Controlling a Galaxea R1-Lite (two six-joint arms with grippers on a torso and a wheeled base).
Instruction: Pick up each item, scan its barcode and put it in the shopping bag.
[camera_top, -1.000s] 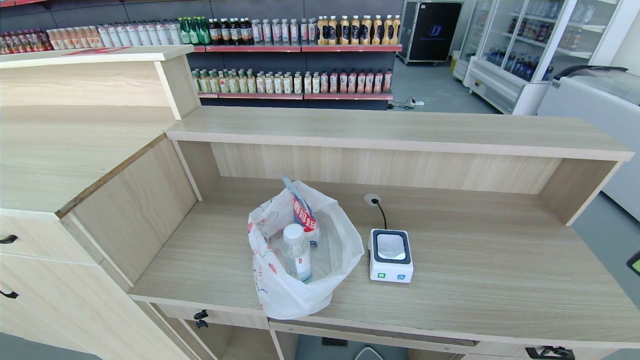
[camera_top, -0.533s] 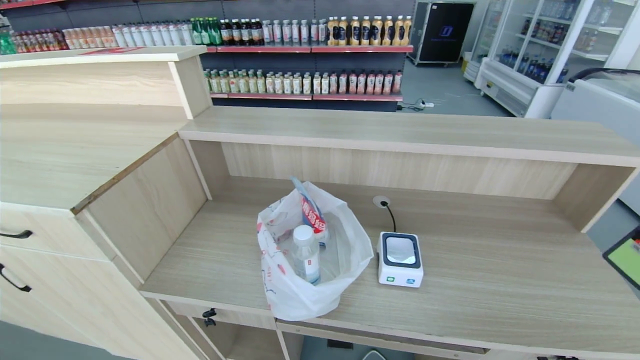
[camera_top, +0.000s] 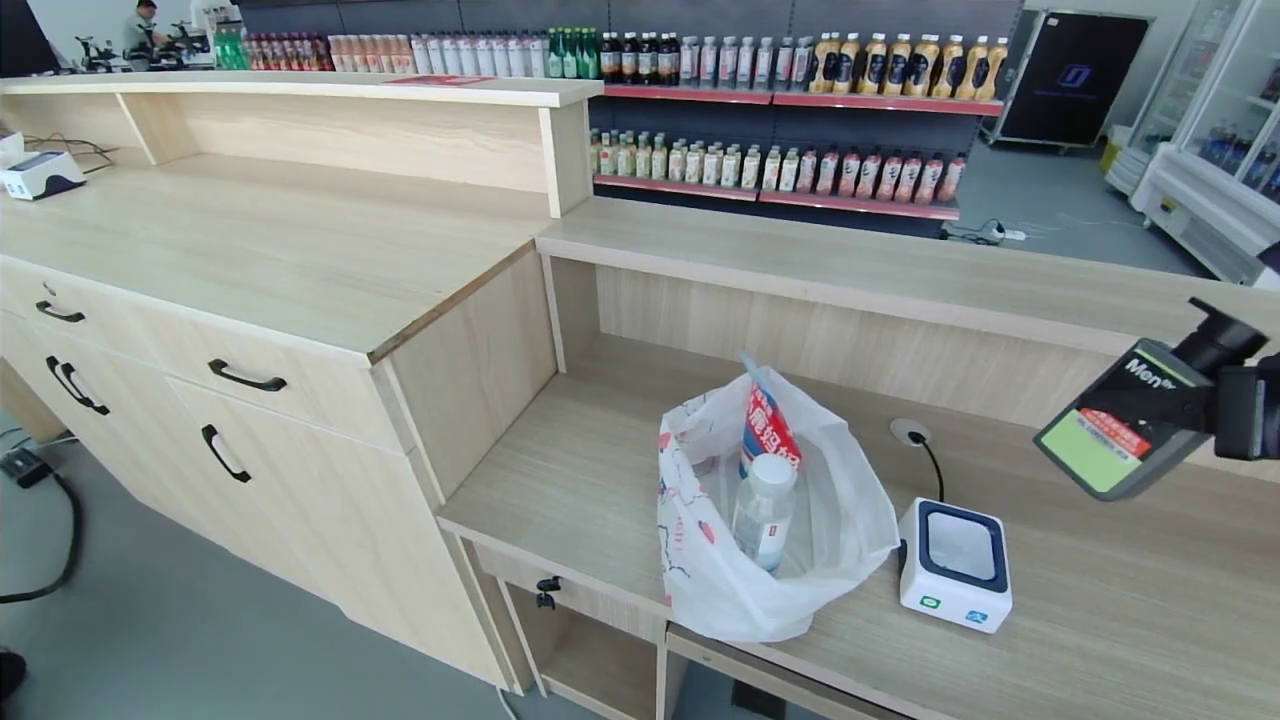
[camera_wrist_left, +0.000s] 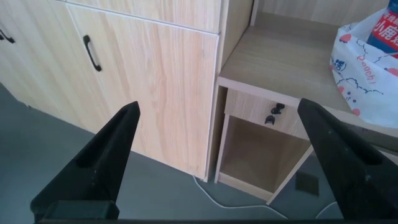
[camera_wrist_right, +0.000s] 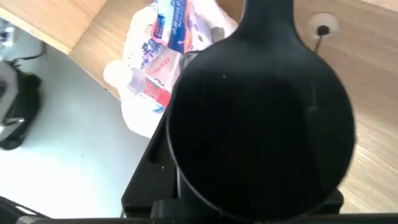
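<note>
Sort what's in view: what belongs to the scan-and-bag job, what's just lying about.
Job: green-labelled bottle in right gripper; scanner; shopping bag holding water bottle and snack packet.
Lying about: second device on left counter; shelved drinks; floor cable.

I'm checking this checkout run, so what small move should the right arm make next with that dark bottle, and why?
Probably bring the dark bottle in the right tool down over the scanner window. It hangs in the air off to the scanner's right, outside the shopping bag, so scanning likely comes before bagging.
</note>
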